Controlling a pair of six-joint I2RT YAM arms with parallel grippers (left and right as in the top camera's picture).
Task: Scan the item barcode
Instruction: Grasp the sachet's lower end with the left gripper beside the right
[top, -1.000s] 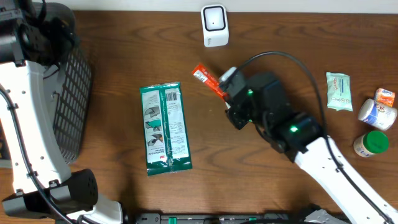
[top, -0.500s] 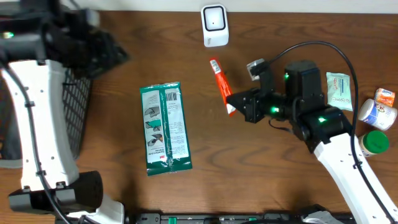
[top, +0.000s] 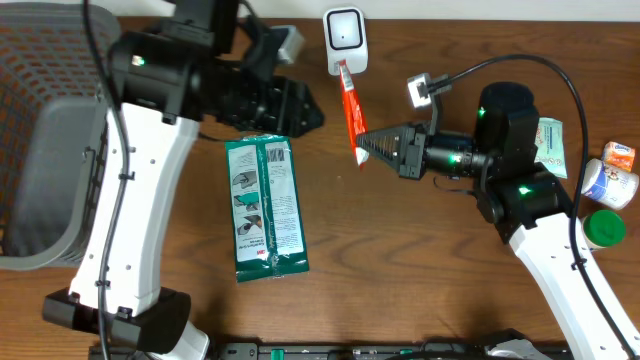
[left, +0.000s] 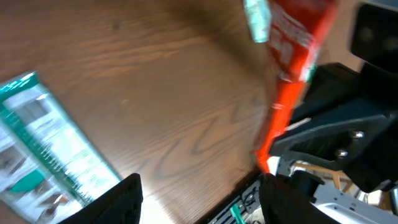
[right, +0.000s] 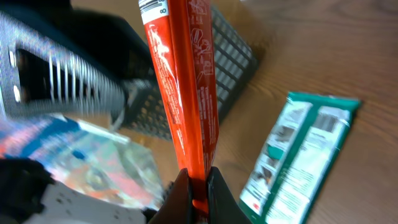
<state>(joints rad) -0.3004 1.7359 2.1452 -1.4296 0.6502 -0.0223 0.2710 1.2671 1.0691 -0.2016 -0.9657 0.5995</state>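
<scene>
**Overhead:** The right gripper (top: 366, 148) pinches the lower end of a red tube (top: 348, 100) and holds it above the table (top: 420, 270). The tube's top end reaches the white scanner (top: 344, 38) at the far edge. The left gripper (top: 300, 108) hangs just left of the tube, not touching it. A green pack (top: 265, 205) lies flat below the left gripper. A basket (top: 45, 150) sits at the far left.

**Left wrist:** The left gripper (left: 199, 193) shows its two fingers (left: 121, 200) set wide apart, with nothing between them. The blurred tube (left: 292, 68) stands to the right, the right gripper (left: 336, 134) dark behind it. The pack (left: 43, 149) lies at the left.

**Right wrist:** The right gripper (right: 198, 198) is clamped tight on the tube (right: 186, 81). The tube rises nearly upright, with printed lines at its top. The basket (right: 236, 53) is behind it and the pack (right: 298, 155) lies to the right.
</scene>
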